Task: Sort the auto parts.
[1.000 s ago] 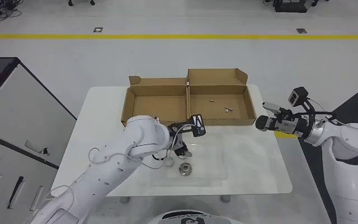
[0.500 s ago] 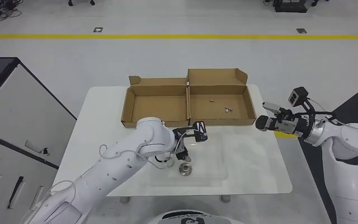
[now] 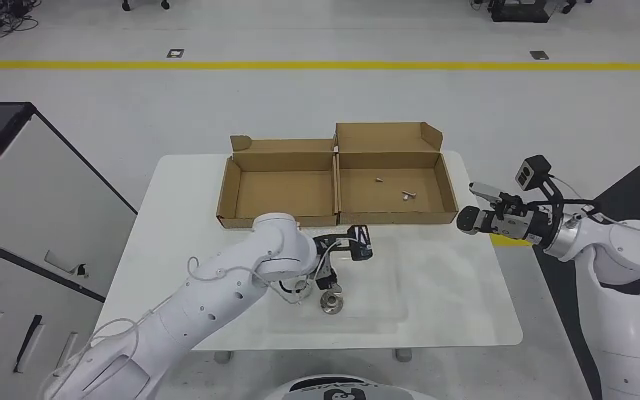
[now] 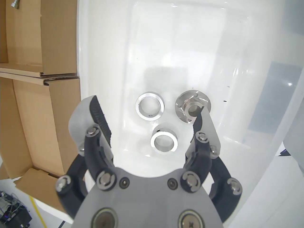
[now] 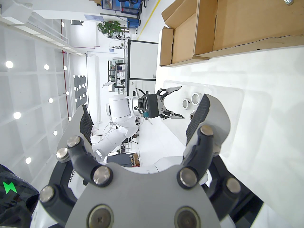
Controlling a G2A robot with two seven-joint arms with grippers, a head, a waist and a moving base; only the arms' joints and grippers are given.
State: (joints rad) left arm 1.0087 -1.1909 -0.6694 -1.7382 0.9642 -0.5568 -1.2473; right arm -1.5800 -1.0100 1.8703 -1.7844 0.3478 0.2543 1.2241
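Note:
Two plain metal rings (image 4: 149, 105) (image 4: 164, 142) and a flanged metal hub (image 4: 192, 106) lie close together on a clear tray (image 4: 180, 55). My left gripper (image 4: 147, 110) hovers open just above them, one finger beside the rings and the other over the hub's edge. In the top view the left gripper (image 3: 328, 275) sits beside the hub (image 3: 330, 300). The cardboard box (image 3: 338, 205) has two compartments; the right one holds small bolts (image 3: 407, 194). My right gripper (image 3: 462, 220) is open and empty, off the table's right edge beside the box's right end.
The box's left compartment (image 3: 285, 190) is bare cardboard. The clear tray (image 3: 400, 290) spans the table's front middle. In the right wrist view the left gripper (image 5: 174, 103) shows with the rings (image 5: 196, 98) next to it and bolts (image 5: 287, 0) in the box.
My left arm has shifted to the right and slightly toward the table's front, bringing its gripper closer over the parts. The right arm has kept still.

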